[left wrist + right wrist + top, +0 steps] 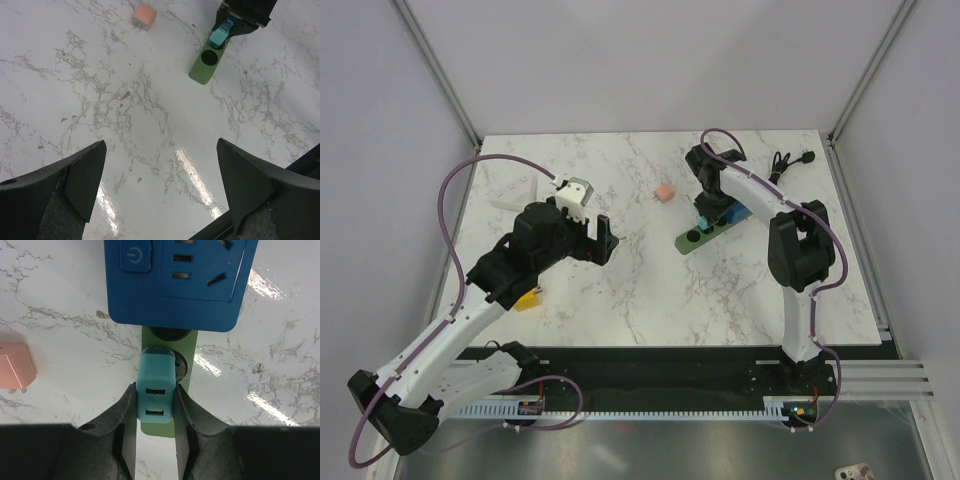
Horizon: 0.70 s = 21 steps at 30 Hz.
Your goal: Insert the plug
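Nearest me, the left tool hangs over bare marble with its jaws spread wide and nothing in them. Further in, the right tool is closed narrowly on the teal plug, pinching its two flat sides. The plug sits just above the green strip, and its pins are hidden underneath. It looks like a small, hard plastic block, light and stiff, with smooth faces that could slide under a push. The flat sides seem the right place to hold it, low enough to keep it square. Just beyond lies a blue socket block, and a pink plug lies apart to the left. The tabletop is glossy and level. A black cable is coiled at its far right corner, and pale walls close in around it.
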Available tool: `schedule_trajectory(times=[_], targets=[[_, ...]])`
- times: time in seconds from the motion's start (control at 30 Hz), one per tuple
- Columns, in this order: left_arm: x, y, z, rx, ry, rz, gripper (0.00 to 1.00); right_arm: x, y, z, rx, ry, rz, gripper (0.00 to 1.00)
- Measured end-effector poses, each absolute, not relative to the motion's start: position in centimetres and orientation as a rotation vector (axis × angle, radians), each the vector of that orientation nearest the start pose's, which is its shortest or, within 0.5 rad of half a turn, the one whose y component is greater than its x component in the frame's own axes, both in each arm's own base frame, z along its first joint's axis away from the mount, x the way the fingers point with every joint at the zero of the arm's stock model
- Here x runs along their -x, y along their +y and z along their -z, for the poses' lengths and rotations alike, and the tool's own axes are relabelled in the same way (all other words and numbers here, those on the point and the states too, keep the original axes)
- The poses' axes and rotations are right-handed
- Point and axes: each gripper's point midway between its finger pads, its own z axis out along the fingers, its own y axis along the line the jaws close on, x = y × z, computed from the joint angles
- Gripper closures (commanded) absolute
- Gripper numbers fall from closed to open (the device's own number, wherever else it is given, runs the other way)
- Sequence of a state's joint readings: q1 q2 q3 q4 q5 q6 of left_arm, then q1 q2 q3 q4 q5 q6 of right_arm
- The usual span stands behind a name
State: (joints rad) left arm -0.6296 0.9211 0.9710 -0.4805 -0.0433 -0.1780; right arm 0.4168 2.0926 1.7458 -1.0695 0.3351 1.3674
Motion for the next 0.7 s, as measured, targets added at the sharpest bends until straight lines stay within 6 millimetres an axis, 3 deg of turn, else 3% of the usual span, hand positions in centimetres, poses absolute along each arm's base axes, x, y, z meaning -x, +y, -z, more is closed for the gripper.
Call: schedule_trajectory(times=[0.2,0.4,0.5,0.7], targets=[[-25.2,-18.3,-25.4,-0.427,1.987,0.471,0.02,-40.5,15.8,-6.8,-1.308,2.468,0.088,0.74],[-25.3,-18.4,-25.3,-0.428,1.99,0.471,0.02,-40.6,15.9,-7.0,-1.292,2.487,0.066,0.55],[-25.3,-18.4,-25.3,-0.428,1.988,0.471,0.02,-40.7,15.1,-5.8,-1.294,2.499,0.093,0.46],[-25.1,-18.2,-25.6,-0.421,1.978,0.469,0.02,-40.6,14.4,-5.0,-1.304,2.511,0.118,0.37]])
